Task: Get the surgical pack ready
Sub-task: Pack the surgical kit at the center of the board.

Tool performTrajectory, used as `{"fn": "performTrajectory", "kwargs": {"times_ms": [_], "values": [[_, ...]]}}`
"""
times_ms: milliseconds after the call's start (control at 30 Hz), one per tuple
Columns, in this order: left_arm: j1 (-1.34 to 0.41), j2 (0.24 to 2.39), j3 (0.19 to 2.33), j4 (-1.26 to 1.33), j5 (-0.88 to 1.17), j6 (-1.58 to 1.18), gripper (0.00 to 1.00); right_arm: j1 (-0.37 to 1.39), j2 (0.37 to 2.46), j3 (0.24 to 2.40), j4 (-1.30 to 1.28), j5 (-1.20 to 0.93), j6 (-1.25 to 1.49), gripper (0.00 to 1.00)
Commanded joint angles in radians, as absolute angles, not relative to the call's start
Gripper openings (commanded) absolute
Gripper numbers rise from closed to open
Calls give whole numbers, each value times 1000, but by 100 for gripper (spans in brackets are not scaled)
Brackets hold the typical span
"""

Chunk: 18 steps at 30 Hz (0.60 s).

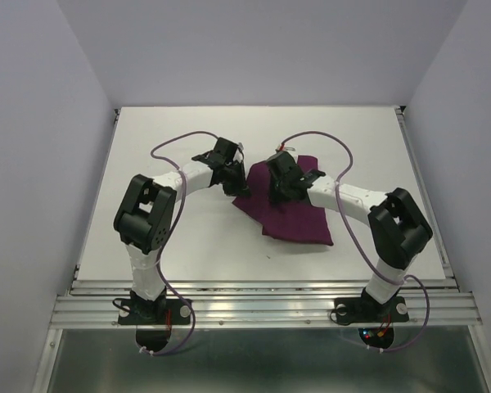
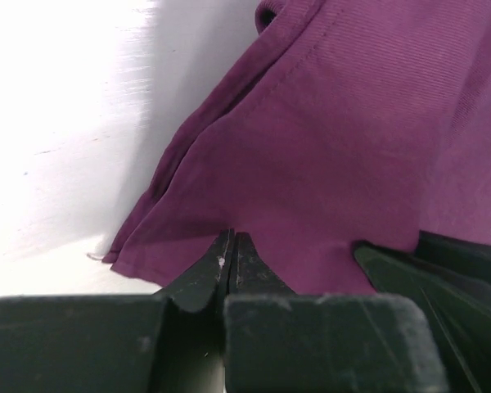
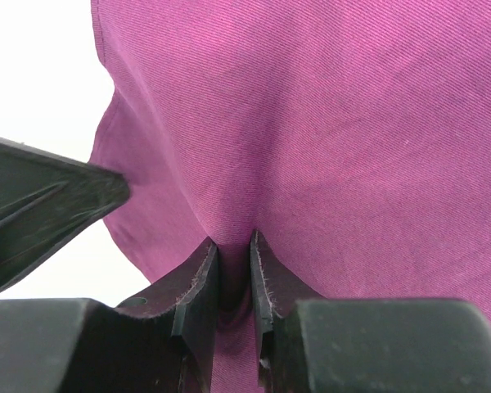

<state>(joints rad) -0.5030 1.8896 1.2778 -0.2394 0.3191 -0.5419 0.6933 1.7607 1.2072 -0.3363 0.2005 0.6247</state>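
While both arms lean in over the middle of the worktop (image 1: 360, 139), the purple cloth (image 1: 299, 225) sits a bit right of centre, roughly halfway btw the near and far edges. It's bunched and peaked up at its far-left end, where the two pincers meet it. The left gripper (image 2: 231, 250) is shut tight, fingers pressed flat together w/ the cloth's hemmed edge coming right down to the tips. It looks like a thin pinch of fabric, tho the actual bite is hidden. The right gripper (image 3: 235, 258) stands at a narrow gap w/ a fold of cloth drawn down btw the jaws, so it's holding the cloth too. The two sit close beside each other, the left one toward the left edge, and each shows at the side of the other's wrist cam. What the next move turns on, I reckon, is that the bulk of the cloth lies away from both grips toward the near right. Its long axis runs diagonally from the lifted far-left end down to a flat corner pointing at the near-right corner of the worktop. Spreading it prob. means drawing the grips apart across that line — the right arm is nearer the loose mass, the left arm nearer the bare left side. The cloth is folded over itself and not opened out yet, so it's early in the job imo — and a thin pinch could slip.
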Motion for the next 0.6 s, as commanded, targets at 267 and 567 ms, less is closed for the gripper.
{"fn": "performTrajectory", "kwargs": {"times_ms": [267,567], "values": [[-546,1959,1302,-106,442,-607,0,699,1611,1166,-153,124,650,1],[-574,1980,1302,-72,454,-627,0,699,1617,1152,-156,100,637,1]]}}
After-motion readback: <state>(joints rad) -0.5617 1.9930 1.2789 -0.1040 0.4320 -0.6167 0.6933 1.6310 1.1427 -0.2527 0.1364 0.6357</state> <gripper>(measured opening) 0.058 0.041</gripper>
